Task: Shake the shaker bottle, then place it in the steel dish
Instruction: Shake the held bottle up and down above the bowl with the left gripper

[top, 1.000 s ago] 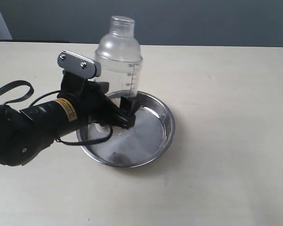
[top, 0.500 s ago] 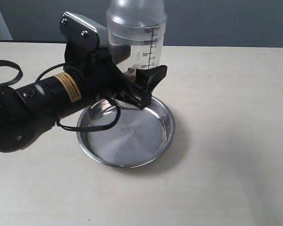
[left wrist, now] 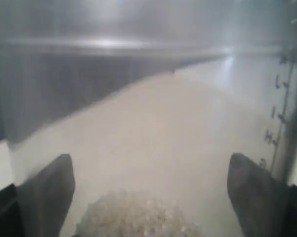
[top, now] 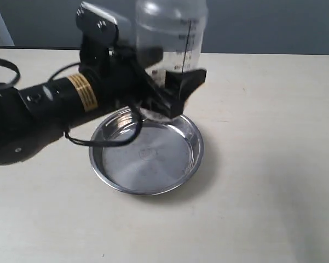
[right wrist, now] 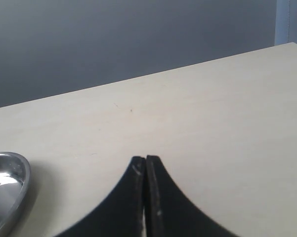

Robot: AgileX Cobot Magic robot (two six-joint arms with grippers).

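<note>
- Shaker bottle (top: pixel 172 33): upright, motion-blurred, raised over the rear rim of the steel dish (top: pixel 198 148); small beads (left wrist: pixel 138 219) heaped at its base.
- Left gripper (top: pixel 167 74): jaws clamped across the bottle's clear wall.
- Right gripper (right wrist: pixel 145 160): jaws pressed together, holding nothing, above the table (right wrist: pixel 212 108).

The left arm (top: pixel 35 112) is a thick, rounded black body with a slight gloss. A yellow label (top: pixel 79 92) with dark print, too small to read, wraps round it like a band. Near the wrist sits a black plate (top: pixel 97 22) with small silvery screw heads (top: pixel 103 23). A thin black cable (top: pixel 107 141) loops out beneath. The left jaws are black, broad and blunt-ended. The right jaws are black too, curving inward to narrow tips.
</note>
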